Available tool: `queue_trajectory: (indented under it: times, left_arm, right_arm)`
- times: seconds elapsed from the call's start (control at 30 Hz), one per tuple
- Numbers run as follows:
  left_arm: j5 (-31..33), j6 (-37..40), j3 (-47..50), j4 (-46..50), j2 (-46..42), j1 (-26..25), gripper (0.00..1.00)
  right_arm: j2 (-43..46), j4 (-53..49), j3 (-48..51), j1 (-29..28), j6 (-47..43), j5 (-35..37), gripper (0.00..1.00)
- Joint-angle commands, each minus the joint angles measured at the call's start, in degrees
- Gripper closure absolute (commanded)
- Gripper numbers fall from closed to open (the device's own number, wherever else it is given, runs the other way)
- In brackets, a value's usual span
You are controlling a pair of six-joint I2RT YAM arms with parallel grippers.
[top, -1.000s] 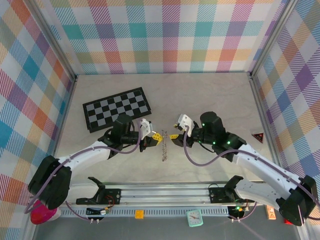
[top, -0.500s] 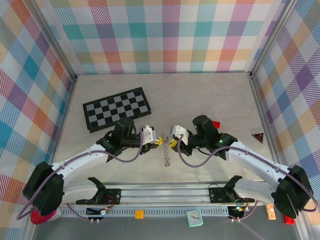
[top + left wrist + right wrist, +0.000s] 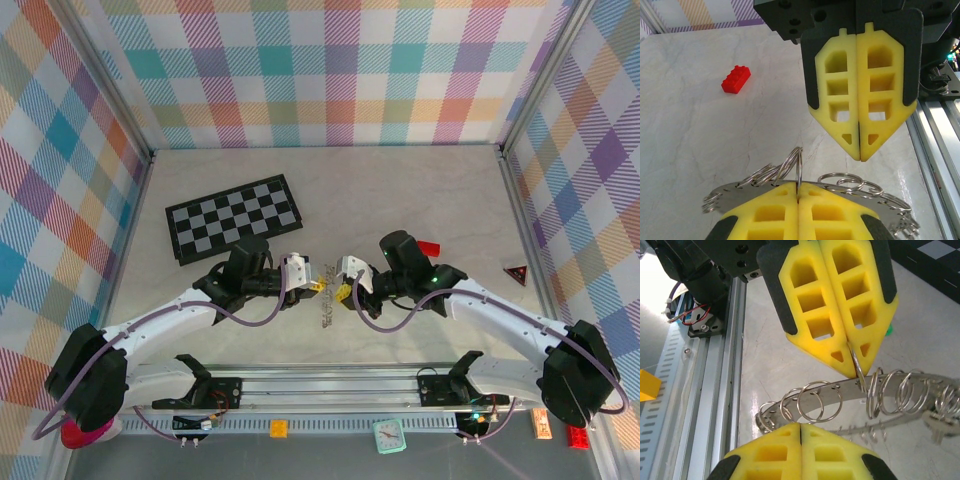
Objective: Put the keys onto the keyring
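The black-and-white chessboard (image 3: 232, 218) lay flat at the far left of the pale surface (image 3: 420, 190), well apart from the work. Nearer the middle, the left pincer (image 3: 798, 187), with yellow honeycombed fingers, was pressed together on one thin wire loop of the large silvery-grey keyring (image 3: 847, 388). The loop stood upright, edge-on in the seam between the fingers.

The keyring was a thin flat metal band punched with small holes, a row of wire split rings threaded through them. Its long axis ran crosswise in front of both pincers, roughly at right angles to the line from one pincer to the other. The band seemed to hang from the left pincer's hold with a shadow beneath it, though I could not tell whether its far end rested on the surface.

The right pincer (image 3: 859, 147) faced the left tip to tip, just beside it and just above the band. Its yellow fingers were together with nothing seen between them. So the left arm had the ring, and the right, empty, was the free one.

A silvery key-like piece (image 3: 935, 422) lay by the band's right end, but it was too blurred to name. A red toy brick (image 3: 428, 248) sat apart, beyond the right arm.
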State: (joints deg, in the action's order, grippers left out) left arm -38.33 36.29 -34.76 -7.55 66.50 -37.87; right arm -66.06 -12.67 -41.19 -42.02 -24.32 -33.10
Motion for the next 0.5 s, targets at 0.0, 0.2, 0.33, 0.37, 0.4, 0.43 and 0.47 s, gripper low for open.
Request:
queue_trajectory:
  times: [0.0, 0.2, 0.33, 0.37, 0.4, 0.43, 0.47]
  left_arm:
    - [-2.14, 1.24, -1.97, -0.8, -0.43, -0.8, 1.0]
    - [-3.23, 1.25, -2.0, -0.11, -0.69, -0.8, 1.0]
    - [-3.87, 1.24, -1.97, -0.06, -0.59, -0.8, 1.0]
    - [-4.1, 1.24, -2.02, -0.05, -0.5, -0.8, 1.0]
    - [-4.26, 1.24, -2.06, -0.08, -0.42, -0.8, 1.0]
    - [-4.37, 1.24, -2.06, -0.14, -0.4, -0.8, 1.0]
    - [-4.39, 1.24, -2.15, -0.18, -0.24, -0.8, 1.0]
  right_arm:
    - [0.21, 2.16, 0.34, -0.34, 0.25, -1.25, 0.94]
    - [1.26, 8.72, 1.81, -0.45, 1.7, 3.34, 0.86]
    - [1.89, 10.24, 2.23, -0.43, 1.38, 5.42, 0.81]
    - [1.9, 10.44, 2.25, -0.43, 1.31, 5.28, 0.8]
    - [1.9, 10.47, 2.19, -0.43, 1.29, 5.12, 0.78]
    - [1.86, 10.54, 2.17, -0.43, 1.12, 4.86, 0.76]
    - [1.82, 10.48, 2.17, -0.43, 0.94, 4.4, 0.74]
